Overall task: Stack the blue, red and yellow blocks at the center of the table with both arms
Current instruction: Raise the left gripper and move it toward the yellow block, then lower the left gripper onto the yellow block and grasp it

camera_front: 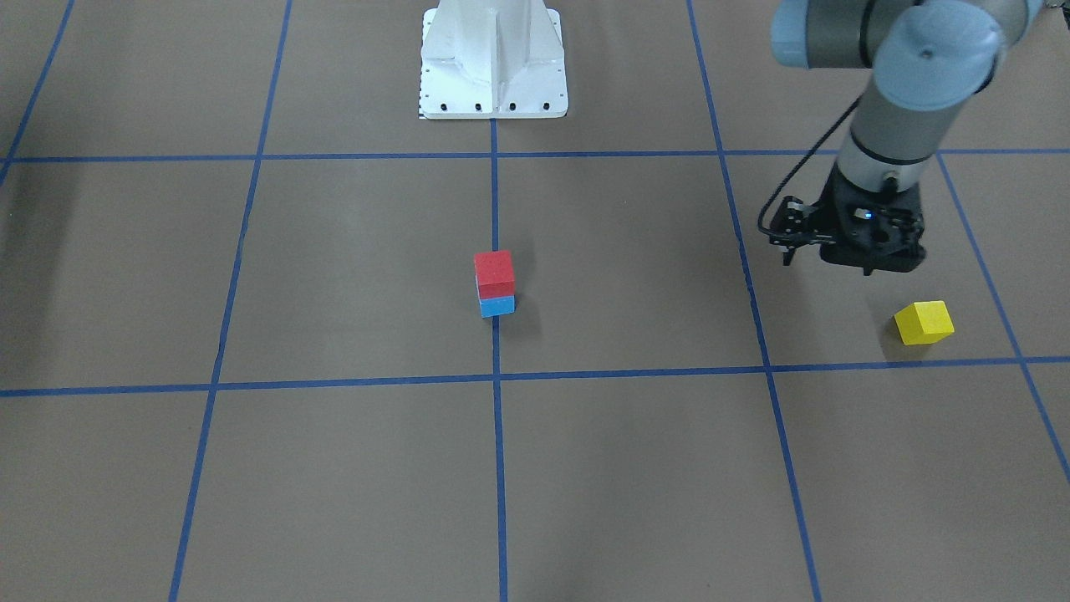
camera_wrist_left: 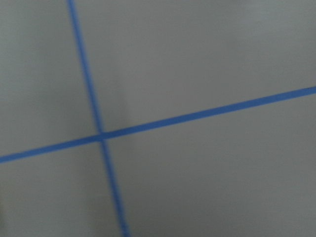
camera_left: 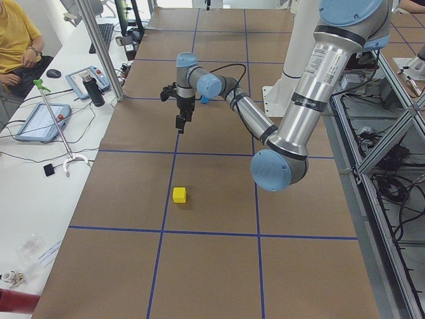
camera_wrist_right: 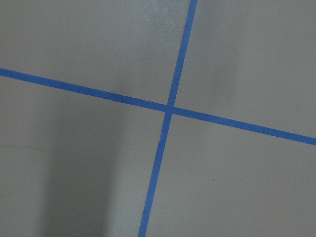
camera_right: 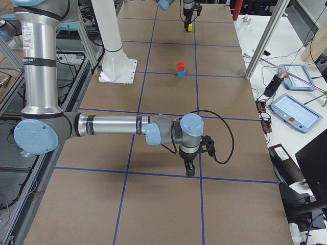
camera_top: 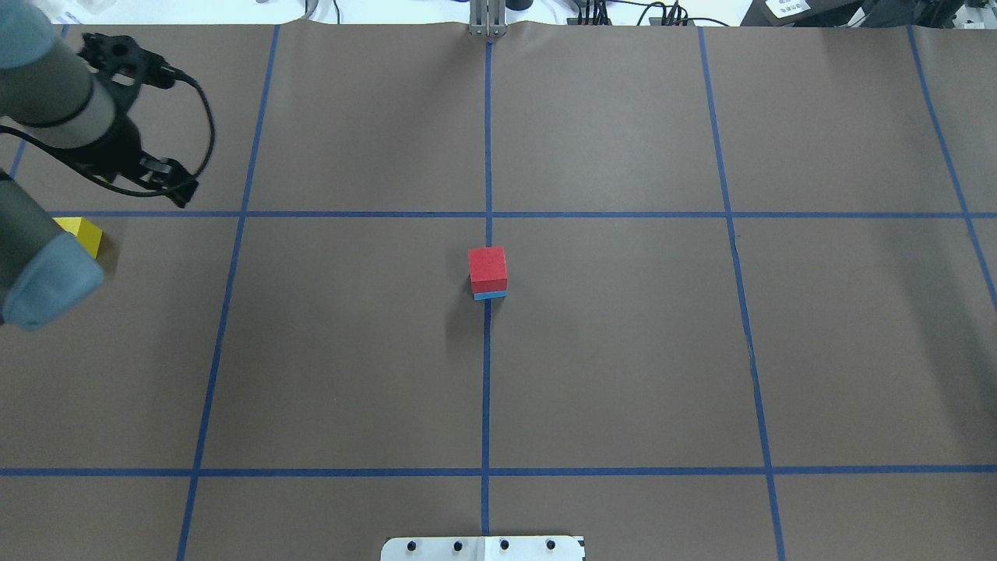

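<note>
A red block [camera_front: 494, 272] sits on a blue block [camera_front: 497, 306] at the table's centre, on the middle tape line; the stack also shows in the overhead view [camera_top: 488, 268]. A yellow block [camera_front: 924, 323] lies alone on the robot's left side, partly hidden by the arm in the overhead view [camera_top: 82, 234]. My left gripper [camera_front: 871, 263] hangs raised in the air close to the yellow block, not touching it; its fingers are open. My right gripper [camera_right: 189, 171] shows only in the exterior right view, low over a tape crossing; it is open.
Blue tape lines [camera_top: 487, 214] divide the brown table into squares. The white robot base [camera_front: 493, 75] stands at the robot's edge. A side bench with tablets [camera_left: 41, 121] and a seated person [camera_left: 16, 33] runs along the far edge.
</note>
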Action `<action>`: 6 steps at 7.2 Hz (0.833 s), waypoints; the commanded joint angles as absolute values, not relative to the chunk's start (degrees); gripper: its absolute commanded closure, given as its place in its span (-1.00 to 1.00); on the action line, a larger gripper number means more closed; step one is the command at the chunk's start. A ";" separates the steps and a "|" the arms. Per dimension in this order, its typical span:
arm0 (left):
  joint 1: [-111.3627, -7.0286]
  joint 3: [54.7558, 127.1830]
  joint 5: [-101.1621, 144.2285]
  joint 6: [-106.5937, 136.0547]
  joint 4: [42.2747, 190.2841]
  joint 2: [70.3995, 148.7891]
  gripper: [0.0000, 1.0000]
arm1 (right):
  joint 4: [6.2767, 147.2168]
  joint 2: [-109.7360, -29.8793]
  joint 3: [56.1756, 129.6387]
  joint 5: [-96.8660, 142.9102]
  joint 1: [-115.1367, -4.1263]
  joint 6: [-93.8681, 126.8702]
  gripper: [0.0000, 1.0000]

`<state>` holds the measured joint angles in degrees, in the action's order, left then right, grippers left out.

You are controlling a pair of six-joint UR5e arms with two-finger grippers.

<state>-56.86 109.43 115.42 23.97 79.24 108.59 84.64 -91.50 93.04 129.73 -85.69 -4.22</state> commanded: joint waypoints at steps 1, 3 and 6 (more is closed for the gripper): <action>-62.83 105.67 120.29 15.04 89.75 99.44 -0.99 | 84.64 -91.41 93.08 129.73 -85.69 -4.22 -0.99; -62.84 96.46 120.59 16.86 106.62 94.41 -0.99 | 84.55 -91.41 93.16 129.73 -85.61 -4.22 -0.99; -62.32 86.42 120.59 27.12 119.41 94.31 -0.98 | 84.55 -91.41 93.25 129.73 -85.69 -4.31 -0.99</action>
<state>-62.50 90.16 120.57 22.95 114.16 94.37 84.56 -91.41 93.23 129.73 -85.66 -4.24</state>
